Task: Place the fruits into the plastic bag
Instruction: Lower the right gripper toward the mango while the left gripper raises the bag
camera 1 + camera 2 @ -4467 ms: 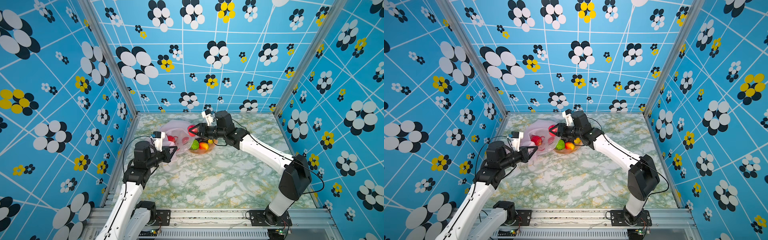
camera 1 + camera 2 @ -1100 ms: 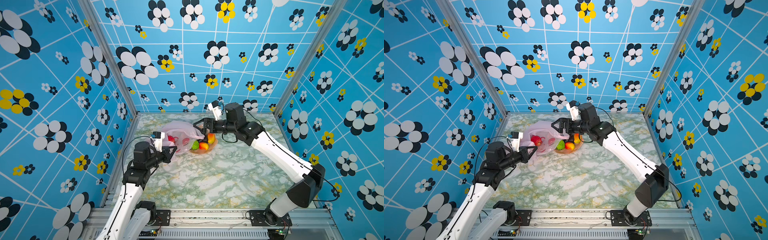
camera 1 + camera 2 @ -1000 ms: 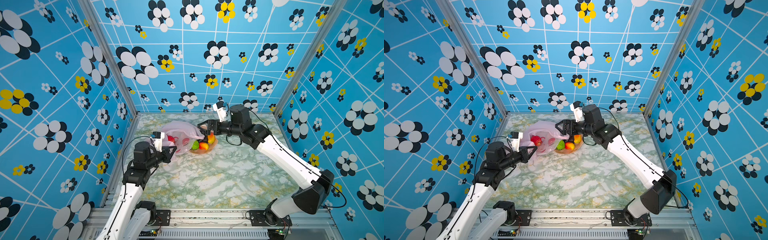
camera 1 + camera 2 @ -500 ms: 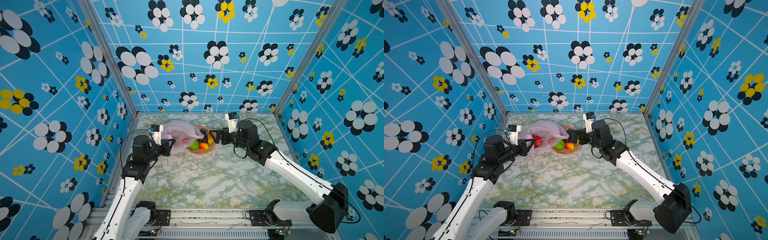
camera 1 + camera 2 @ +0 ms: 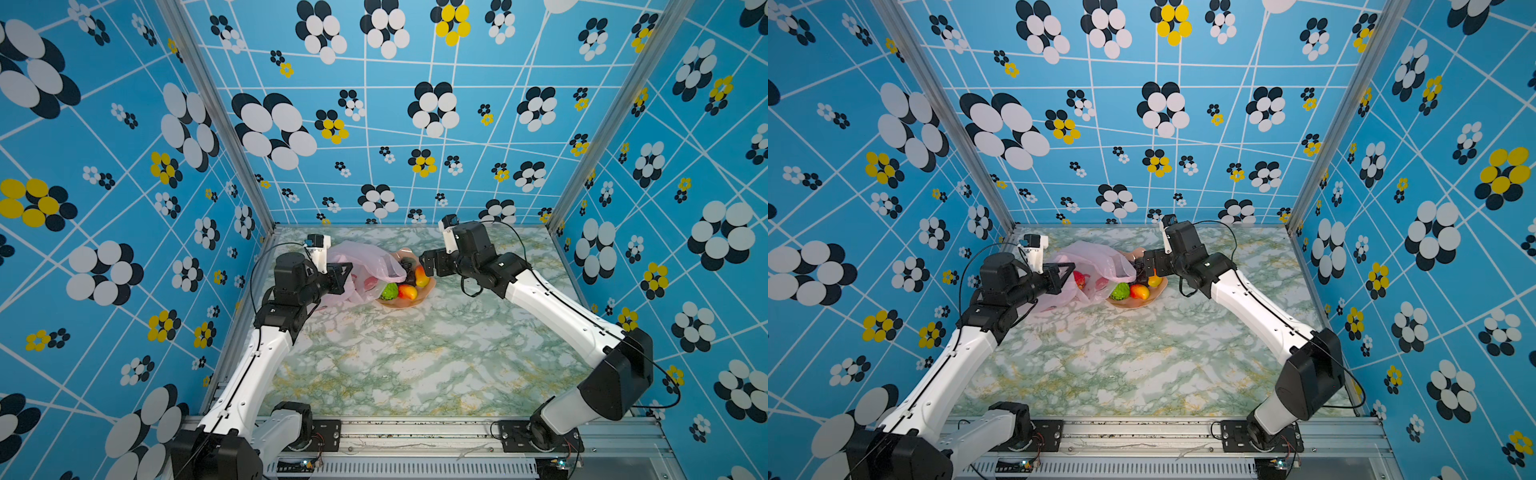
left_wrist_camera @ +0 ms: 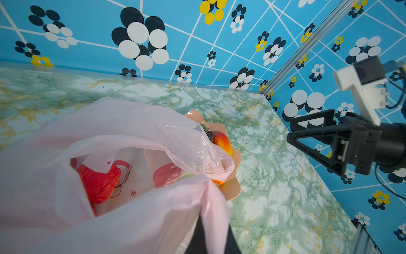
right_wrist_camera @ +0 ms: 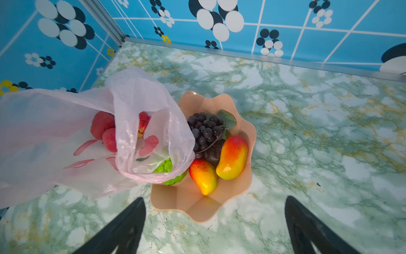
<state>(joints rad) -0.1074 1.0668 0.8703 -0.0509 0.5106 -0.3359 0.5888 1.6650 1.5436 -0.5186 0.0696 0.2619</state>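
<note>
Pink plastic bag (image 6: 131, 123) pinched in L tool (image 5: 345, 274), R tool (image 7: 215, 199) spread wide nr grapes (image 7: 204, 129)

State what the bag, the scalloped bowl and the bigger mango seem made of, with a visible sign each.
Plastic bag: thin translucent pink film; it crinkles, and red fruit shows through. Bowl: probably moulded plastic, smooth peach semi-gloss; soft highlights. Mango: likely painted plastic or foam; glossy, evenly blended colours.
</note>
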